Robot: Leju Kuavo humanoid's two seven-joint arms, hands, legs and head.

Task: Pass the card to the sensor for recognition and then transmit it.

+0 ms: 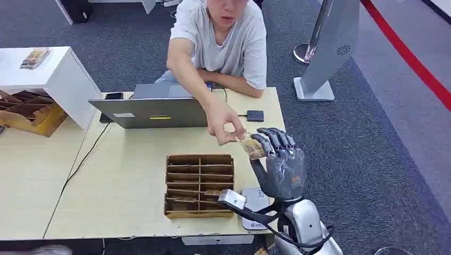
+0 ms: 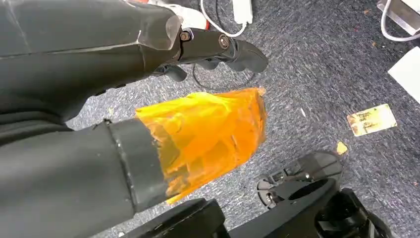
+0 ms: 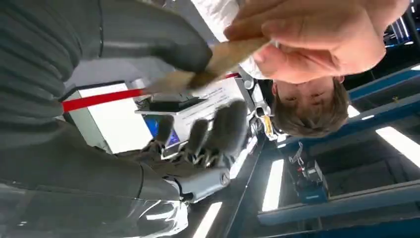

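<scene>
From the head view, the right hand (image 1: 281,162) is raised over the table edge with the card (image 1: 251,147) at its fingertips, and a person's hand (image 1: 224,123) pinches the same card from the far side. I judge this to be the handover to the robot, before the recognition and transmit steps. The next move calls for the person's fingers to loosen once the robot has a firm hold. Just below and inboard of the hand sits the grey sensor (image 1: 255,201). Beside it stands a cardboard organizer (image 1: 199,185) with rows of slots, a few of which hold what look like flat cards.

The left wrist view shows the left hand (image 2: 198,136) hanging over carpet, its thumb wrapped in orange film; whether it is curled or spread I cannot tell. A loose card (image 2: 371,119) lies on the floor well beyond it.

In the right wrist view the card (image 3: 218,62) is blurred, seemingly pressed under the thumb (image 3: 143,29), with the person's hand (image 3: 322,37) gripping its other end.
</scene>
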